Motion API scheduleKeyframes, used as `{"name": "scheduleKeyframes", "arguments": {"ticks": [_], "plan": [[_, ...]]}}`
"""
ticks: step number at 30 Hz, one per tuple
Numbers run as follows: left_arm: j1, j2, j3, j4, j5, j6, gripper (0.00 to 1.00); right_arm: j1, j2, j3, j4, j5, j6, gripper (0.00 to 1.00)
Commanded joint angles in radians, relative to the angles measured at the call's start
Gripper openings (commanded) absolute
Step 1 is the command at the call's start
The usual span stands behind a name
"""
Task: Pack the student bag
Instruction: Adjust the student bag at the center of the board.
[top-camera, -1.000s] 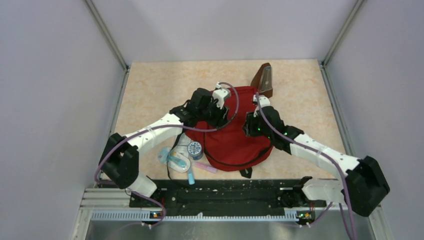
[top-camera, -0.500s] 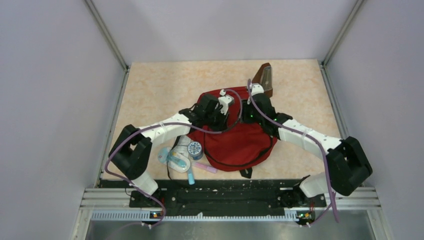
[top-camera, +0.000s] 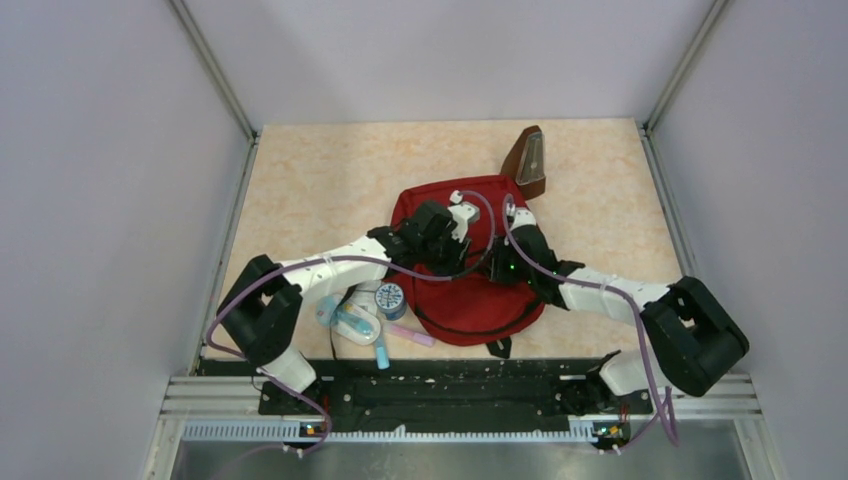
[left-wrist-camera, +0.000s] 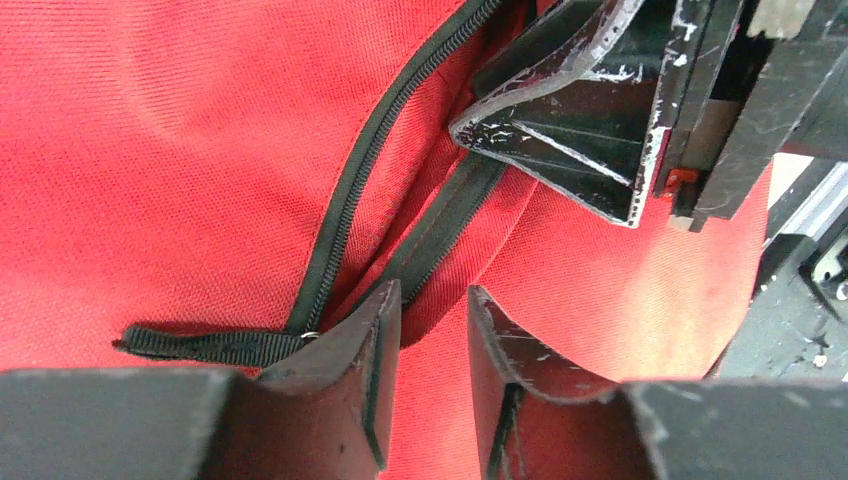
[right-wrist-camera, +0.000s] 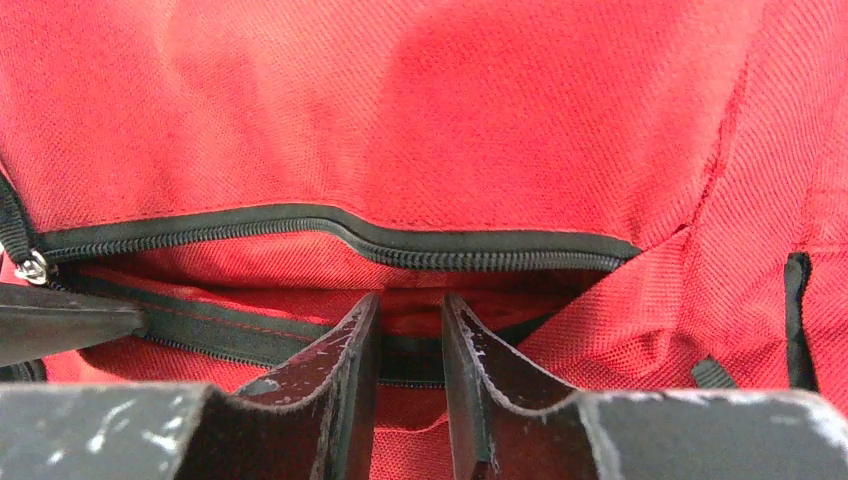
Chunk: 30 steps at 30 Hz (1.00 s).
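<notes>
Inspection of the packing station: the student bag (top-camera: 470, 300) lies flat at the middle of the table (top-camera: 320, 180), with both arms bent over its upper half. A brown metronome (top-camera: 528, 160) stands just beyond the bag's far right corner. The left end effector (left-wrist-camera: 432, 300) sits low over the red fabric. Its fingers stand a little apart with nothing visibly between them, and the zipper pull tab (left-wrist-camera: 205, 346) lies just to one side of them. The right end effector (right-wrist-camera: 410, 305) faces the partly unzipped opening (right-wrist-camera: 300, 275). Its fingers are set narrowly apart across the black lower zipper edge, and it cannot be told whether that edge is pinched. The zipper slider (right-wrist-camera: 33, 267) sits at the far left end of the gap. A round blue-and-white item (top-camera: 389, 299) and a pink pen (top-camera: 412, 335) lie on the table beside the bag's left side, unpacked. Assessment: the step in hand appears to be opening or spreading the bag's mouth, and loading has not begun. The next move calls for a firm hold on one lip of the opening, then widening the mouth enough for the loose items to pass.
</notes>
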Motion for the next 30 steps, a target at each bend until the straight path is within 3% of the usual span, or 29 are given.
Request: {"name": "scheduleKeyframes", "arguments": {"ticks": [1, 6, 17, 19, 26, 30], "plan": [[-0.007, -0.072, 0.035, -0.001, -0.065, -0.008, 0.42, 0.023, -0.046, -0.114, 0.086, 0.046, 0.110, 0.28], [-0.024, -0.085, -0.011, 0.203, -0.171, 0.080, 0.58, 0.024, -0.075, -0.214, 0.215, 0.060, 0.168, 0.28], [-0.100, 0.048, -0.085, 0.558, -0.218, 0.369, 0.70, 0.024, -0.067, -0.259, 0.308, 0.050, 0.210, 0.28], [-0.115, 0.060, -0.106, 0.607, -0.253, 0.396, 0.77, 0.025, -0.070, -0.260, 0.312, 0.046, 0.212, 0.28], [-0.123, 0.154, -0.101, 0.669, -0.340, 0.426, 0.80, 0.025, -0.104, -0.273, 0.312, 0.043, 0.218, 0.28], [-0.129, 0.205, -0.091, 0.742, -0.569, 0.409, 0.80, 0.024, -0.117, -0.277, 0.304, 0.044, 0.218, 0.28]]}}
